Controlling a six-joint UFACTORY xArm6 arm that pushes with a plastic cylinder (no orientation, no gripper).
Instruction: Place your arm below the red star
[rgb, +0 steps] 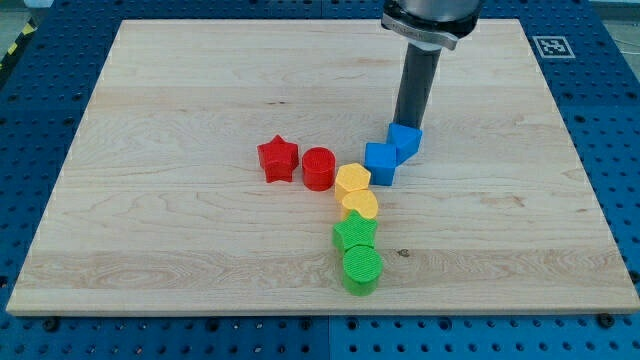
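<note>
right now my tip (410, 124) holds nothing, touching blue block (405, 141); red star (278, 158) far left, direct path risks knocking red cylinder (319, 168).

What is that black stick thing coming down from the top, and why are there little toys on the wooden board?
That stick is the end of a robot arm. It has no hand; its bottom end, my tip, slides over the wooden board and pushes blocks. Nothing is held. One camera looks down at the board from the front. My tip is right behind a blue block, beside another blue block. Further left sit a red star and a red cylinder. Below them run two yellow blocks, a green star and a green cylinder.
</note>
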